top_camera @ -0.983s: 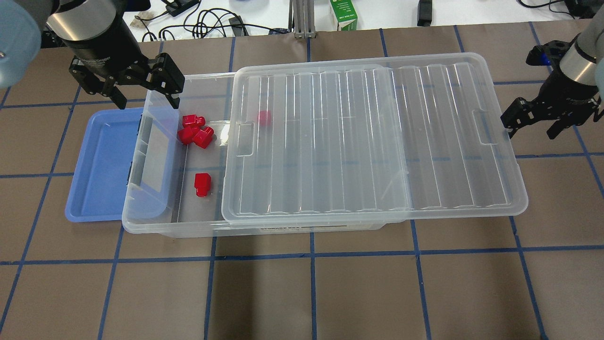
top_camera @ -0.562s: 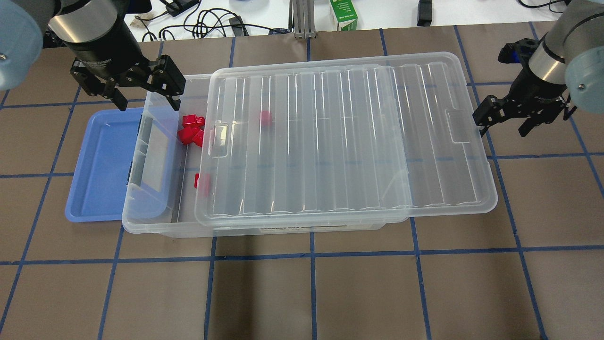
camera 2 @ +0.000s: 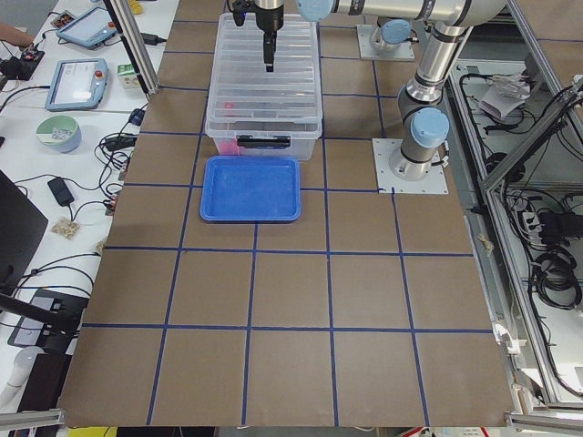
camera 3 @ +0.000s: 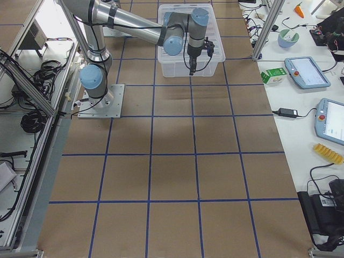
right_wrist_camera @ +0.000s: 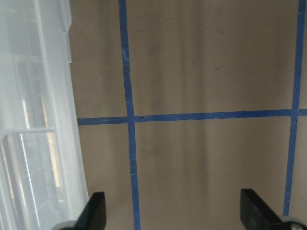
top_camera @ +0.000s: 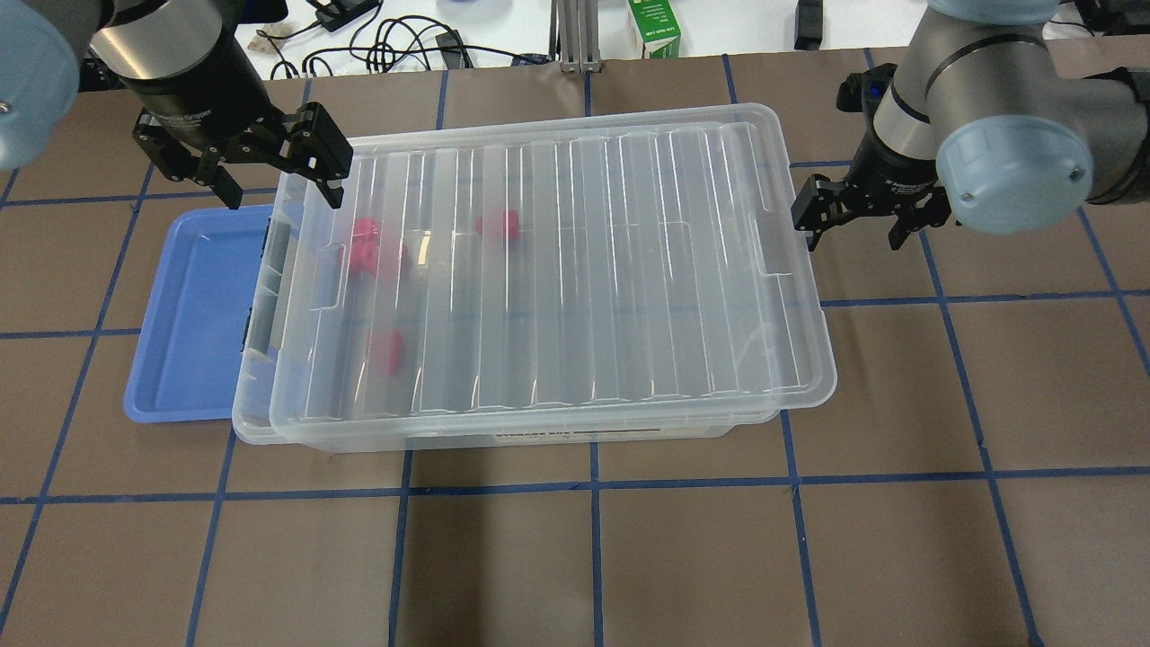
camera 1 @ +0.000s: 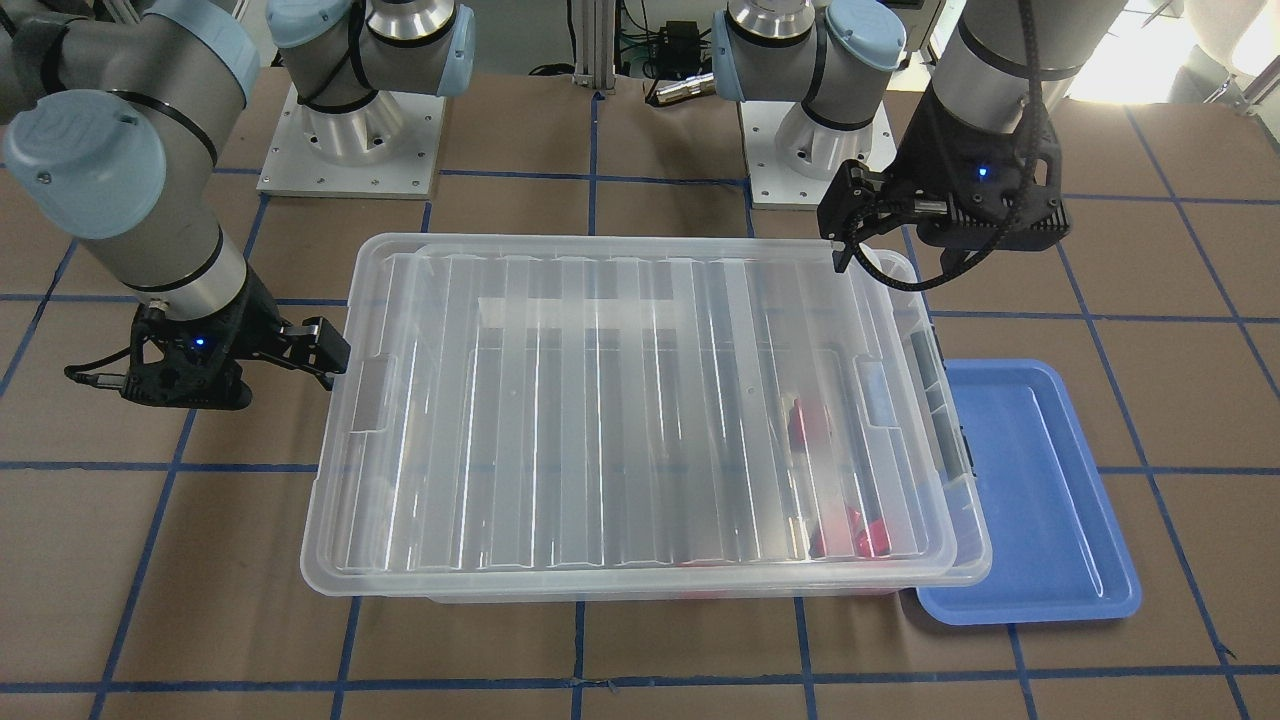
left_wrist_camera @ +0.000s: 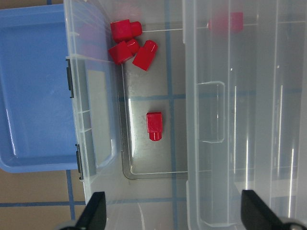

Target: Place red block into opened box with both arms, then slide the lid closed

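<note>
Here your right gripper [top_camera: 854, 223] gapes, fingers just beside the lid [top_camera: 557, 279]; your left gripper [top_camera: 277, 184] gapes above the box [top_camera: 404, 440].

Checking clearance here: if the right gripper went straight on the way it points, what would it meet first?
Probably the brown table. The right gripper points down, jaws open, just off the short end of the lid. How high it hangs is unclear.
</note>
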You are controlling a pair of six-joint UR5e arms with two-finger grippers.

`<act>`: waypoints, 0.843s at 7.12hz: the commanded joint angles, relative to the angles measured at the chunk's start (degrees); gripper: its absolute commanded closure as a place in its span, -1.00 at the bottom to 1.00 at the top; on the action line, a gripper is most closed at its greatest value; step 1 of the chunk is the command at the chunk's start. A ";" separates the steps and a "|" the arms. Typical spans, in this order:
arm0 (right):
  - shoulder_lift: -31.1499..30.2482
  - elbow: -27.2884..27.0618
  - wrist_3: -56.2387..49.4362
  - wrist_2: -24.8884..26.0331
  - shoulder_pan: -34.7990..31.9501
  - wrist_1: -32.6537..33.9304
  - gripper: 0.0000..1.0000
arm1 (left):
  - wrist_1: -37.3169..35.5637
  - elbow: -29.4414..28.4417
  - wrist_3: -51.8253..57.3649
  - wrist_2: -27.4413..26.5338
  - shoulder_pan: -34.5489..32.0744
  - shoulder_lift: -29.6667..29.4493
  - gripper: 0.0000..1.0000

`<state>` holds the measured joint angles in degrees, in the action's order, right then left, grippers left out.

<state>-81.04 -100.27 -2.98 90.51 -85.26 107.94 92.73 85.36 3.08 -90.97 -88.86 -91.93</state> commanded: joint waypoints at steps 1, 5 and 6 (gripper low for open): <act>0.09 0.25 0.78 0.02 -0.96 0.61 -1.00 | 0.00 -0.11 0.00 0.09 0.01 0.00 -1.00; -3.05 7.86 -2.83 -0.78 -1.92 -4.45 -1.00 | 0.00 -0.46 0.00 0.09 0.09 0.00 -1.00; -4.99 12.33 -1.95 -0.52 -5.15 -8.32 -1.00 | 0.09 -0.46 0.00 -0.08 0.09 0.00 -1.00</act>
<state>-83.66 -92.83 -5.43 89.92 -87.58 103.90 92.74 84.96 3.08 -90.92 -88.77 -91.93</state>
